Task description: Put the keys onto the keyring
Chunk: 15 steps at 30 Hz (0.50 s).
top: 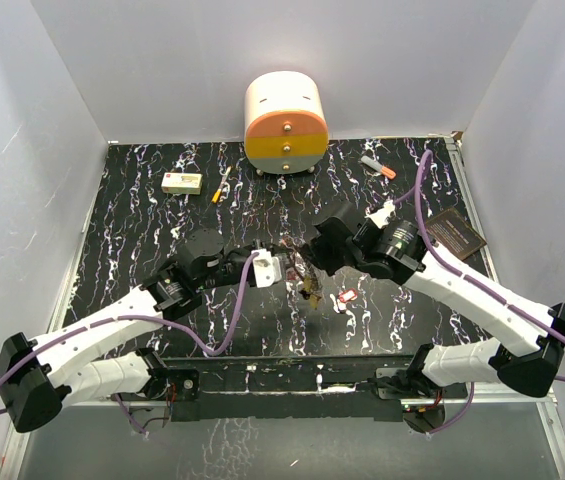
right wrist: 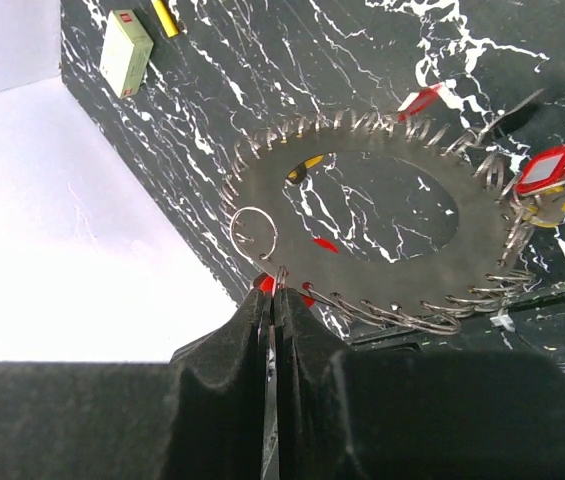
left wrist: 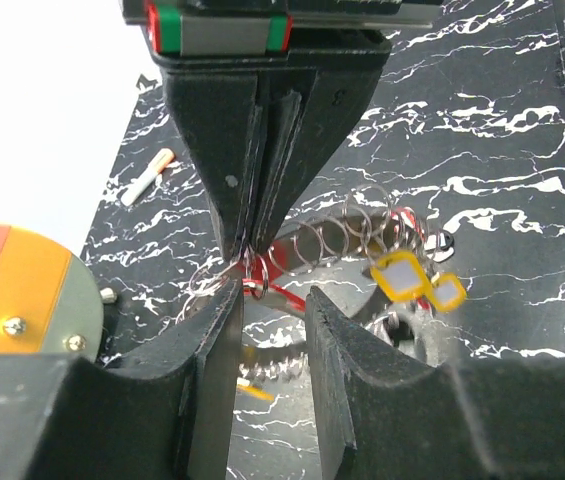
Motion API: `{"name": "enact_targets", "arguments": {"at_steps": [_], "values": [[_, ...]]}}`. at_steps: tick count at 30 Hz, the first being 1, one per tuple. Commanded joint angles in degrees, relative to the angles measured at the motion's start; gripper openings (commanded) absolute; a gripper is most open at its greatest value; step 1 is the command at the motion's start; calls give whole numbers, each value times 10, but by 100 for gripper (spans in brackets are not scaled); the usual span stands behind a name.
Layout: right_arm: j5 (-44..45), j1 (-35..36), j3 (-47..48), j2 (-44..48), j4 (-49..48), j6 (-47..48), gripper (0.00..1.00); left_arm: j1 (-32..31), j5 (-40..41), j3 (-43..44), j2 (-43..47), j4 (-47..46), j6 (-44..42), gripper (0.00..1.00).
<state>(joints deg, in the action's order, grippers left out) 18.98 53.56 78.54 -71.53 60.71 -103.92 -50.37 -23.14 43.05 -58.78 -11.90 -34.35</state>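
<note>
Glossy black tabletop [top: 142, 220], veined white. At mid-frame the left gripper [left wrist: 272, 295] stands partly apart, clamping nothing visible. Opposite, the right gripper [right wrist: 274, 300] pinches tight the flat grey keyring [right wrist: 372, 285] by its jagged rim, with plastic-headed keys [right wrist: 547, 168] among its wire loops.

Enclosure: plain white walls [top: 162, 60] at back, left and right. Tabletop [top: 142, 230]: black, white-veined marble pattern. Round drawer unit [top: 285, 125], upper centre. Even light.
</note>
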Motion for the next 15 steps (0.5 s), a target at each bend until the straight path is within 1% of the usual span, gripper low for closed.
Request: {"name": "enact_targets", "arguments": {"at_steps": [1, 4, 7, 12, 15], "values": [[-3, -1, 12, 11, -66, -17, 6, -8, 2, -4, 2, -32, -24, 30], [-6, -1, 8, 13, -71, -17, 6, -10, 7, -6, -1, -33, -34, 29], [-6, 0, 5, 17, -74, -18, 6, -12, 12, -9, -1, -32, -40, 25], [-14, -1, -7, 23, -86, -22, 6, -13, 18, -13, -1, -31, -49, 9], [-13, 0, -9, 26, -86, -23, 6, -13, 21, -17, 2, -30, -53, 3]]}}
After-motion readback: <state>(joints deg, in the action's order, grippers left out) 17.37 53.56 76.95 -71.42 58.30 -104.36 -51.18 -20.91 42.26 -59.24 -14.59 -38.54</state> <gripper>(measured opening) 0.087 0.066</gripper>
